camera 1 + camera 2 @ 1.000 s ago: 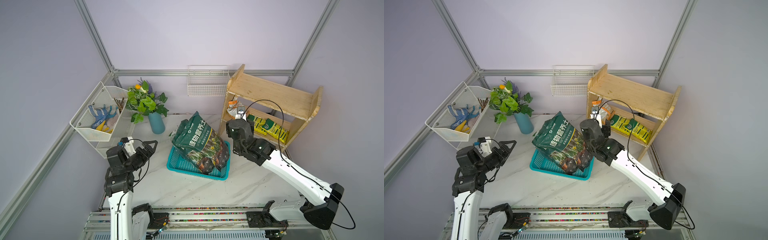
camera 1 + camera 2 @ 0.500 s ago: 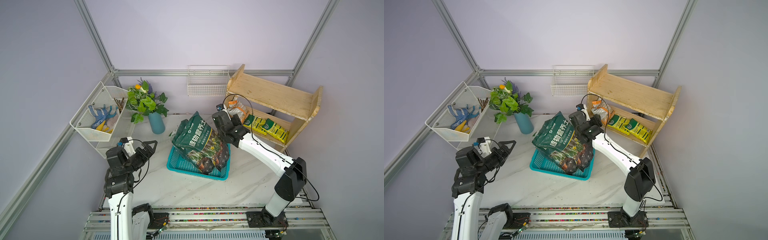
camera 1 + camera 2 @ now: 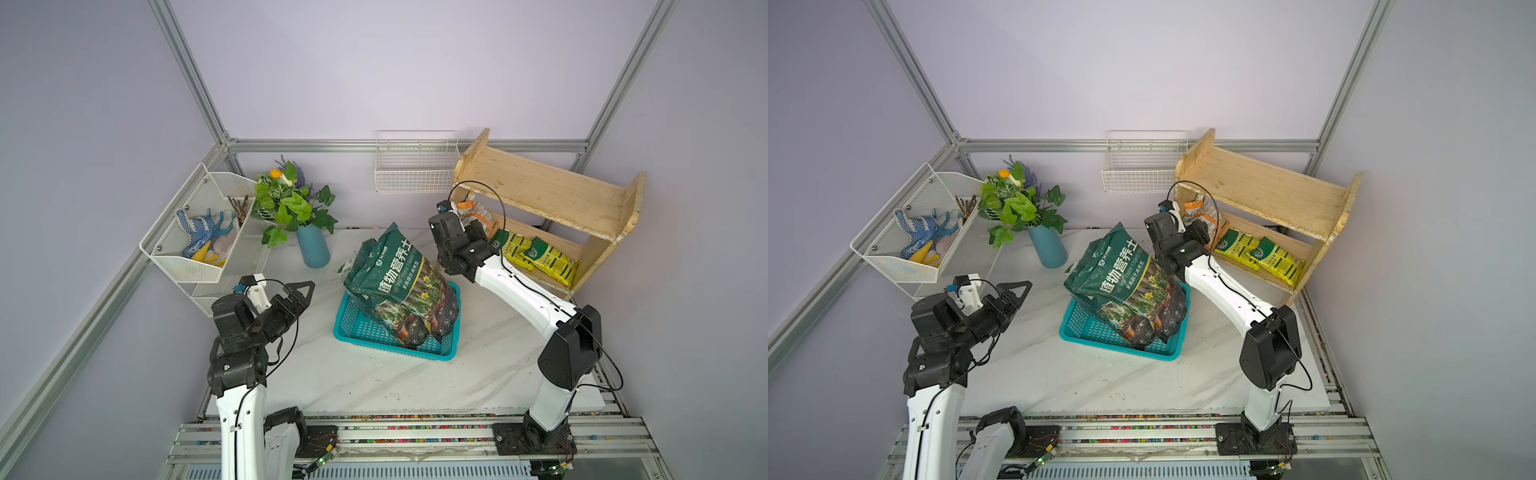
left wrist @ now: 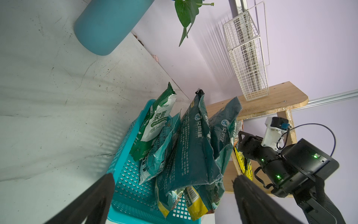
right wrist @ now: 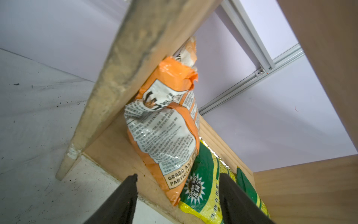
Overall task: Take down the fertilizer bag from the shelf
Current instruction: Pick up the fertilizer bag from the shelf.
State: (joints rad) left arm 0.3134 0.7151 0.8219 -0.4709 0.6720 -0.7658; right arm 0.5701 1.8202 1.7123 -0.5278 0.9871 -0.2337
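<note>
The pale wooden shelf [image 3: 540, 191] [image 3: 1262, 187] stands at the back right. Its lower tier holds an orange-and-white fertilizer bag [image 3: 478, 212] [image 3: 1202, 210] [image 5: 164, 131] leaning upright against the left side panel. Two yellow-green bags [image 3: 536, 255] [image 5: 203, 186] lie beside it. My right gripper [image 3: 478, 230] [image 3: 1200, 232] [image 5: 178, 175] is open at the tier's front edge, its fingers on either side of the orange bag's lower corner without touching it. My left gripper [image 3: 299, 291] [image 3: 1017, 291] [image 4: 174, 175] hangs wide open and holds nothing, left of the basket.
A teal basket [image 3: 357, 328] in mid-table holds a big dark green soil bag [image 3: 399, 282] and smaller bags, close to my right forearm. A blue vase with a plant [image 3: 313, 249] stands behind. White wire baskets hang on the back wall [image 3: 415, 174] and the left wall [image 3: 199, 232].
My right arm has folded upward and carried its gripper left and back to the shelf's left end, where it is still moving with the jaws slightly narrower. The left arm has not moved.
</note>
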